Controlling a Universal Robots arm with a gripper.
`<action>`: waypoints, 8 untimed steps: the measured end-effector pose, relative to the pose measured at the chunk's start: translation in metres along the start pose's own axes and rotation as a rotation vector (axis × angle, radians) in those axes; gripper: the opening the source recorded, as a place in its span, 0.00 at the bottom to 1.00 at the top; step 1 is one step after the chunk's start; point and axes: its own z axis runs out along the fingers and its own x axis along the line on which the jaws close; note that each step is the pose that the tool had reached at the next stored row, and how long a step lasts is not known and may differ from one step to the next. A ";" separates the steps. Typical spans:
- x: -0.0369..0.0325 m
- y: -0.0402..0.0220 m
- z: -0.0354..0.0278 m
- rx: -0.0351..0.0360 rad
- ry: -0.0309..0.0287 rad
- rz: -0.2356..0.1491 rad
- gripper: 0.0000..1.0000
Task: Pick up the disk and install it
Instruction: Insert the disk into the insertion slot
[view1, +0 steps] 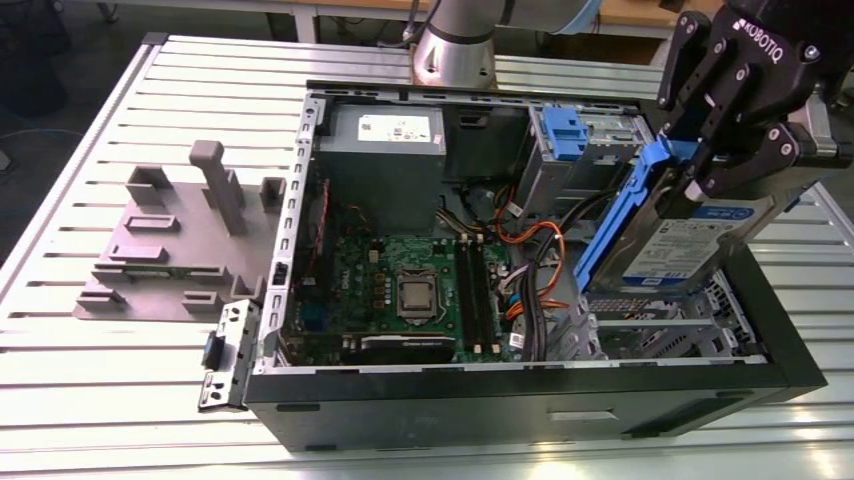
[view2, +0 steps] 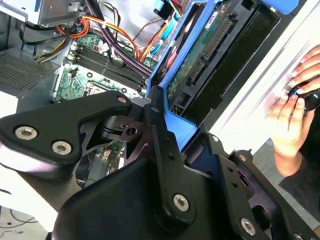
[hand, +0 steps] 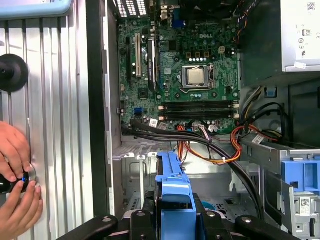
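One gripper (view1: 695, 168) pinches the disk (view1: 674, 245) by its blue bracket. The disk hangs tilted on edge just below it, over the bay (view1: 667, 325) of the open case (view1: 534, 400), at the exterior view's right. A holder (view1: 174, 245) lies on the tabletop (view1: 80, 400).

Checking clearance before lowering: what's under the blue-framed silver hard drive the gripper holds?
A silver metal drive cage in the black computer case sits under the blue-framed silver disk clamped by the black gripper. The disk hides part of it.
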 end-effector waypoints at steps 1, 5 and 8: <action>0.0002 -0.0003 0.0001 0.0000 0.0000 0.000 0.36; 0.0004 -0.0039 0.0004 0.0000 0.0000 0.000 0.36; 0.0004 -0.0052 0.0004 0.0000 0.0002 0.000 0.36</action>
